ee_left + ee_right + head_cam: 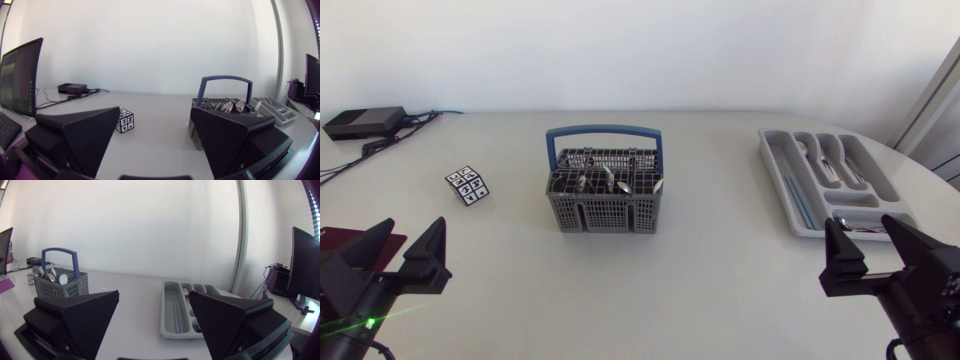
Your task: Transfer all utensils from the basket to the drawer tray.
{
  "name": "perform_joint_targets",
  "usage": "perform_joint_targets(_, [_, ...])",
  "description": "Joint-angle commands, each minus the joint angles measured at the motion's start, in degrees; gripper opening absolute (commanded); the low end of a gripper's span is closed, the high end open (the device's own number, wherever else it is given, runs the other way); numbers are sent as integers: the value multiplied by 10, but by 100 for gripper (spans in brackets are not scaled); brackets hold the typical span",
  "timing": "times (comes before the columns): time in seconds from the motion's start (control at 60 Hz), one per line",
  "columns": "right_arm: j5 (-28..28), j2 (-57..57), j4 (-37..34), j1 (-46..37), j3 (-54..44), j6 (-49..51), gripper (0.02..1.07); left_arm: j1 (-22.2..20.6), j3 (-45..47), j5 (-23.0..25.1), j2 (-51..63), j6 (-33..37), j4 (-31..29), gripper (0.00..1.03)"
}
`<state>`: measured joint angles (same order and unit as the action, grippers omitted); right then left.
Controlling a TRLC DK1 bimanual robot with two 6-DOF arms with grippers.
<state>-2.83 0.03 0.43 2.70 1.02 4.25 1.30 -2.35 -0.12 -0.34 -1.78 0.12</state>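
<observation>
a white worktop (720,285) under a pale wall. at the lower left of the frame the left jaws stand spread wide, and at the lower right the right jaws are likewise spread. the grey basket (605,212) with its blue handle (605,131) sits at centre frame, utensils (608,180) standing in it. the drawer tray (772,168) lies at the upper right with some cutlery (823,158) in its compartments. a patterned cube (468,186) rests left of the basket.

Left gripper (155,111) spread wide. Tag-marked cube (125,121) ahead; blue-handled cutlery basket (211,102) holding spoons (234,106), partly behind one finger.
</observation>
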Motion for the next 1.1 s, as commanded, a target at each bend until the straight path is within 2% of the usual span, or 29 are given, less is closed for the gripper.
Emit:
perform_joint_targets(0.0, [0,-3,0,5,-12,-13,103,-5,23,-2,-5,-16,-6,99])
perform_joint_targets(0.3, [-1,-5,4,6,-12,-12,103,10,20,-2,-5,-21,-3,98])
perform_joint_targets(0.583, [-10,-3,-1,27,6,-11,103,12,-27,-2,10,-21,-6,98])
perform_joint_targets(0.8, [-13,39,1,35,33,-11,103,-1,-85,-2,102,-34,0,98])
perform_joint_targets(1.083, [-15,201,12,60,110,-14,103,-33,-188,-20,275,-42,-12,98])
